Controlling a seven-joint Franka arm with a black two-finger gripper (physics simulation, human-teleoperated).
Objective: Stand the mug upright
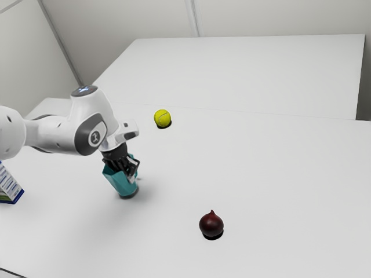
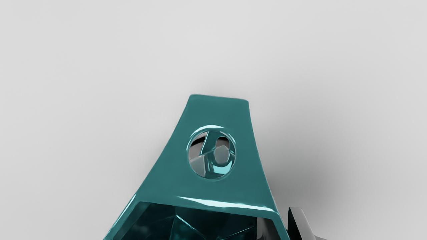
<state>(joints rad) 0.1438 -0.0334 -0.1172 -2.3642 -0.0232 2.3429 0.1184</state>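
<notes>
Two fingers of our claw pinch the wall of the mug, one inside, one outside, probably so we can steady its tilt; it leans mouth-up, its base at or near the table; beyond the mug sits a yellow ball

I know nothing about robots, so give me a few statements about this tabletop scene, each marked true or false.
1. The mug is teal. True.
2. The yellow ball is inside the mug. False: it rests on the table, apart from the mug.
3. The end effector is at the mug. True.
4. The onion is bright green. False: it is dark red.
5. The carton is at the exterior view's left edge. True.
</notes>
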